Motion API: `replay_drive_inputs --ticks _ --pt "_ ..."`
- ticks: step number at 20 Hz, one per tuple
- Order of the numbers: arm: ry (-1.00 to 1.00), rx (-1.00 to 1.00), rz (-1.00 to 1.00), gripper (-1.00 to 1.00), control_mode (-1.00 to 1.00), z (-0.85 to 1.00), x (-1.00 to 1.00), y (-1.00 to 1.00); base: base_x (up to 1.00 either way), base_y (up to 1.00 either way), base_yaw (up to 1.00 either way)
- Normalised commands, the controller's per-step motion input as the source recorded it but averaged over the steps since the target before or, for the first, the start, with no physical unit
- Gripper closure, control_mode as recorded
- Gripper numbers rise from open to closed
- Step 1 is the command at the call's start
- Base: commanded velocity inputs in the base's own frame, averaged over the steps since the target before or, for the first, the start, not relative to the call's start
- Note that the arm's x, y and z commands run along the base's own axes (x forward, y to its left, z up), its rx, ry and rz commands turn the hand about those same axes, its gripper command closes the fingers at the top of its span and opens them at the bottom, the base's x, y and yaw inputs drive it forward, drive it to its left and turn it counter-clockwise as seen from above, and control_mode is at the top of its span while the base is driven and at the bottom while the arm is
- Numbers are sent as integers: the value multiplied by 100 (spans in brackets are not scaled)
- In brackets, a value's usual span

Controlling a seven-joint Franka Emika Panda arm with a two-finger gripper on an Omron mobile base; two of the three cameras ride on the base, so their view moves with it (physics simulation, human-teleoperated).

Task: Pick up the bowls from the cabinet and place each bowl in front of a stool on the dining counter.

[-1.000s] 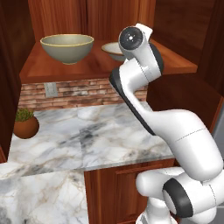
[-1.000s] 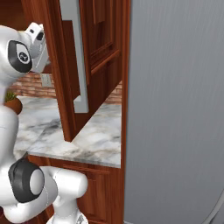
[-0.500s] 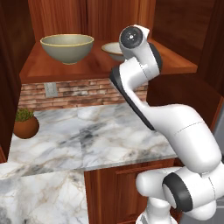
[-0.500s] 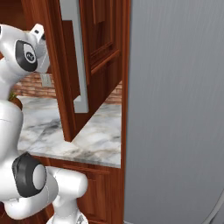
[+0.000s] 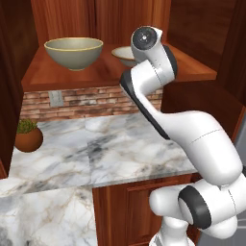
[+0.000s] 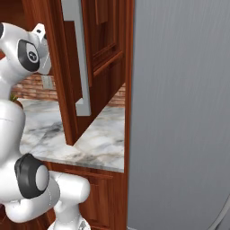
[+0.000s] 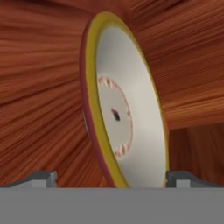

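Cream shallow ceramic bowl dead ahead of my claw, fingers spread wide on either side of its rim, holding nothing.
I see its yellow rim and white inside close in the hand view; it sits on the red-brown wooden cabinet's shelf, partly hidden behind my wrist in the left base view. Further left of the claw on the same shelf stands the deep grey-olive bowl. Below lie a marble worktop and a terracotta plant pot.
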Motion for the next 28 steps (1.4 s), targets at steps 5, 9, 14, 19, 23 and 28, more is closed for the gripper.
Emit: replay_drive_inputs --ticks 5,9,14,19,23,28 --pt "2 0 0 -100 -100 0 31 3 0 0 0" --pt "9 -1 0 -100 -100 2 21 5 0 0 0" --pt "6 0 0 -100 -100 11 9 0 0 0 0" --pt "0 0 0 -100 -100 2 0 0 0 0 0" --pt "0 0 0 -100 -100 0 0 1 0 0 0" --pt "0 0 0 -100 -100 -9 0 25 0 0 0"
